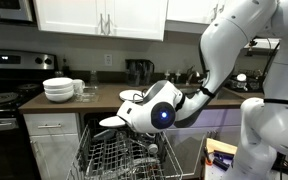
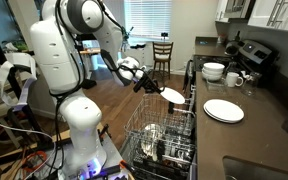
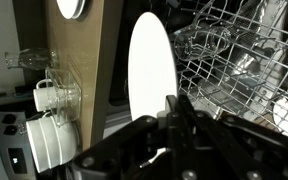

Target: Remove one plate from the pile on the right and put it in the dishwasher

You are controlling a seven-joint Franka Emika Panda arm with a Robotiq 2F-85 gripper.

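Observation:
My gripper [image 3: 174, 100] is shut on the lower rim of a white plate [image 3: 149, 65], which stands on edge in the wrist view. In both exterior views the plate [image 2: 171, 95] hangs above the open dishwasher's wire rack [image 2: 159, 135], near its counter-side edge. From the front the plate [image 1: 111, 122] shows to the left of the gripper [image 1: 129, 118], over the rack [image 1: 114, 155]. The pile [image 2: 223, 110] of flat white plates lies on the counter beside the dishwasher, and its edge [image 3: 72, 8] shows at the top of the wrist view.
A stack of white bowls [image 2: 213, 70] and mugs [image 2: 234, 79] stand farther along the counter, toward the stove [image 1: 4, 95]. Glasses and dishes sit in the rack [image 3: 234, 50]. A wooden chair [image 2: 162, 52] stands at the back of the room.

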